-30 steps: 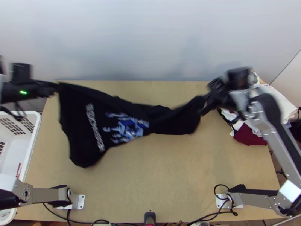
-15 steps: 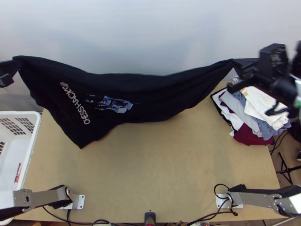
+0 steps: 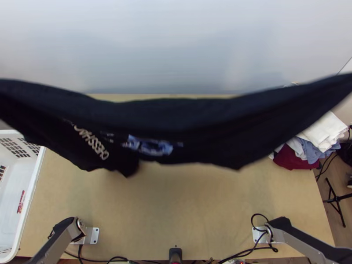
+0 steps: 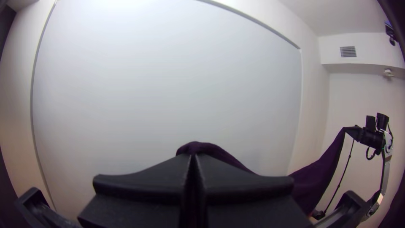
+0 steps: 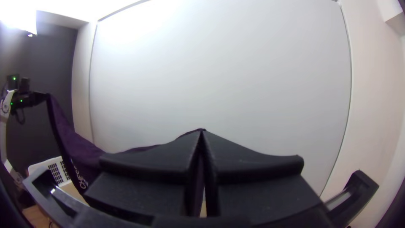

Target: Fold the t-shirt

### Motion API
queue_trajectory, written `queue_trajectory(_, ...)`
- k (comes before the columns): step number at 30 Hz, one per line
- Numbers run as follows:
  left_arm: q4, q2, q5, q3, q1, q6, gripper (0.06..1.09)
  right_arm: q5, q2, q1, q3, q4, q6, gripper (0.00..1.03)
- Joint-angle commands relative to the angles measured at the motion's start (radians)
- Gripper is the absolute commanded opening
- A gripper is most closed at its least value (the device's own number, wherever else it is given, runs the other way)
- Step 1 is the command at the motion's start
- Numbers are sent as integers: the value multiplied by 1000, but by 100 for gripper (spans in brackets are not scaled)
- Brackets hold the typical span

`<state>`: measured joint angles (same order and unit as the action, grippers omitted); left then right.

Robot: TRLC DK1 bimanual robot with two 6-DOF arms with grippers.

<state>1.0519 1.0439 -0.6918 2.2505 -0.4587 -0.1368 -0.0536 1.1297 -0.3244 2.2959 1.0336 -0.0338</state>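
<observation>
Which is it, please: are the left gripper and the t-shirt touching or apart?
Touching. The left wrist view shows the left gripper shut on the t-shirt, with cloth between its fingers and just beyond their tips.

Right gripper (image 5: 201, 132): two wide flat black fingers, tips together, pinching an edge of the dark purple cloth T-shirt (image 5: 86, 153). A strip of the same cloth is visible in the narrow gap below the tips. The garment hangs slack and unfolded between this grip and the black left gripper (image 5: 46, 97), farther off, which holds another upper part of it. White lettering (image 5: 79, 176) on the hanging part, partly hidden. Near that part in the picture: a white plastic basket with slotted walls (image 5: 41, 164) and a patch of light wooden table (image 5: 72, 191). Behind: large smooth pale grey panel (image 5: 223, 76); dark grey wall (image 5: 52, 59) behind the left gripper.
</observation>
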Motion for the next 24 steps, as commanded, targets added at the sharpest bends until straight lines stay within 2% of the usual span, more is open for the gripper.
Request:
queue_trajectory(1, -67, -147, 37, -19, -3, -89, 10, -35, -119, 19, 10, -29, 69, 3)
queue_trajectory(6, -59, -200, 98, -37, 29, -86, 10, -42, -162, 56, 17, -32, 100, 3)
queue_trajectory(8, -73, -226, 123, -88, 45, -84, 10, -81, -179, 81, -18, -30, 110, 3)
queue_trajectory(11, -178, -271, 123, -281, 46, -87, 10, -111, -189, 91, -150, -37, 110, 3)
queue_trajectory(15, -360, -278, 123, -655, 48, -76, 10, -114, -188, 107, -397, -102, 101, 3)
queue_trajectory(20, -458, -203, 120, -1016, 66, 43, 10, -107, -146, 123, -754, -204, -28, 3)
queue_trajectory(22, -494, -148, 123, -1094, 100, 83, 10, -109, -90, 197, -863, -254, -80, 3)
queue_trajectory(24, -532, -77, 121, -1137, 124, 83, 10, -109, -8, 219, -923, -282, -161, 3)
